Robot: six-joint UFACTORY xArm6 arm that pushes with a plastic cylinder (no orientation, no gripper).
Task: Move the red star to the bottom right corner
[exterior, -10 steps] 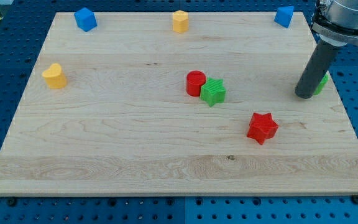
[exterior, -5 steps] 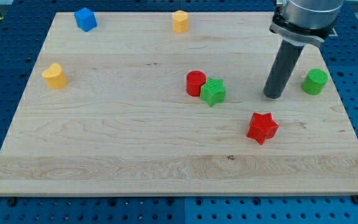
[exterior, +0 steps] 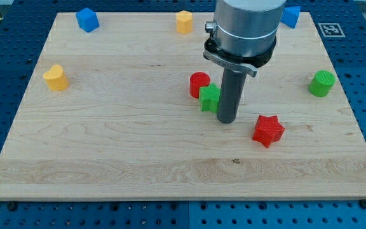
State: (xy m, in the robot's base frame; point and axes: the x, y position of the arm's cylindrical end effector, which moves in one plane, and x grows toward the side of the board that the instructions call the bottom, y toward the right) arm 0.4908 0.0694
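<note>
The red star [exterior: 268, 130] lies on the wooden board [exterior: 107, 152], right of centre and toward the view's bottom. My tip [exterior: 227, 119] stands on the board just left of the star and slightly higher in the view, with a small gap between them. The rod covers the right part of the green star [exterior: 209, 97], which sits next to a red cylinder [exterior: 199, 84].
A green cylinder [exterior: 322, 83] sits near the right edge. A blue block [exterior: 291, 16] sits at the top right, a yellow block [exterior: 183, 21] at top centre, a blue cube [exterior: 87, 19] at top left, and a yellow block [exterior: 55, 77] at the left.
My tip has moved from the right side of the board to the left, from beside the green cylinder to just left of the red star. The green star has moved slightly to the left.
</note>
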